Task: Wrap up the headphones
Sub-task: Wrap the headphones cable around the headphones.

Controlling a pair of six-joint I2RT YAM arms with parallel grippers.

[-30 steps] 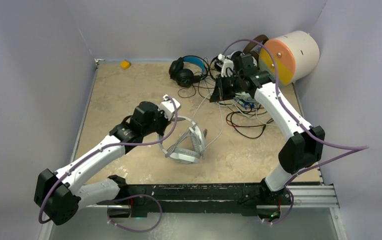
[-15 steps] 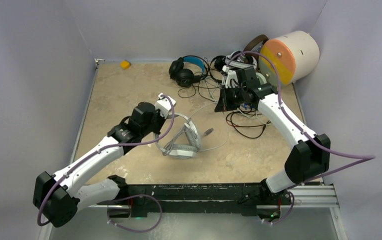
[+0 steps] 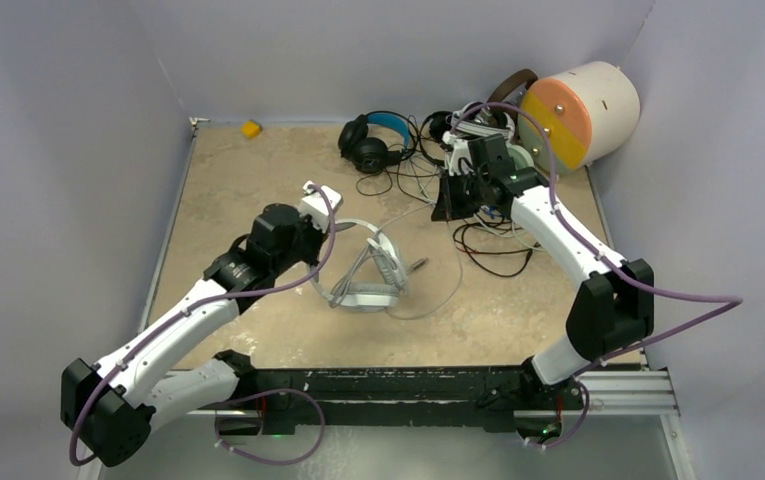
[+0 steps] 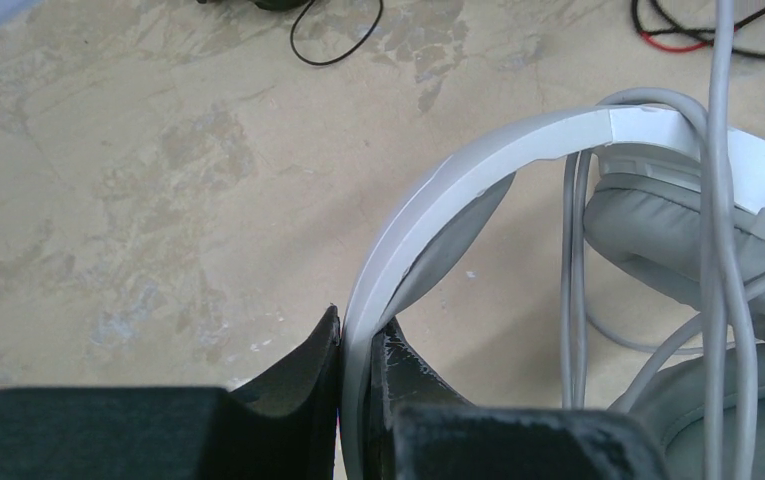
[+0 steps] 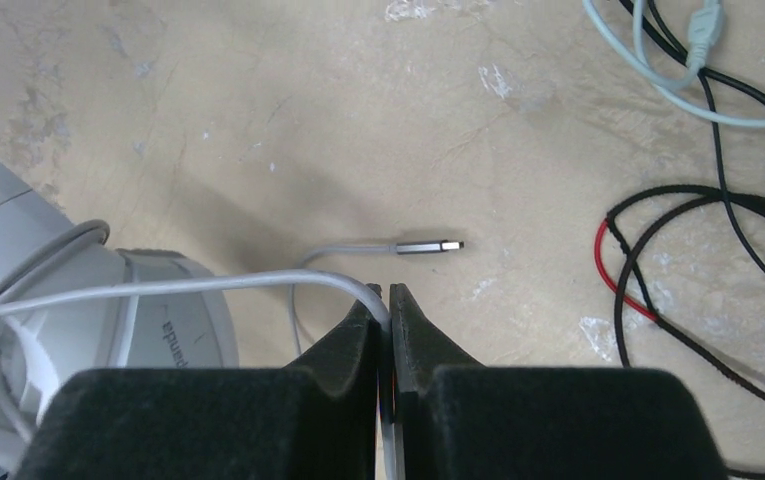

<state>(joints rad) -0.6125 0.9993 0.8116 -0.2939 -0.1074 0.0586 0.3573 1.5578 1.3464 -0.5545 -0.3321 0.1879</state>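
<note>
Top external view: left gripper (image 4: 358,335), clamped on the white-grey headset (image 3: 368,292), has barely moved it; right gripper (image 5: 390,300) pinches its cable (image 5: 208,285), giving slack to wrap, I'd say.

We see two arms built alike, the left arm (image 3: 173,325) and the right arm (image 3: 558,225). Smooth white shells cover the long links, and chunky black housings sit at the joints. A thin lilac cable (image 3: 736,298) loops loosely along each arm from base to wrist. A small white block (image 3: 320,197) sits at the left wrist. Both bases are black and stand on a black bar (image 3: 378,385) low in the frame, with a ribbed silver rail (image 3: 628,385) behind it. In the wrist views the jaws are matte black wedges narrowing to thin tips. One left tip carries whitish scuffs.
</note>
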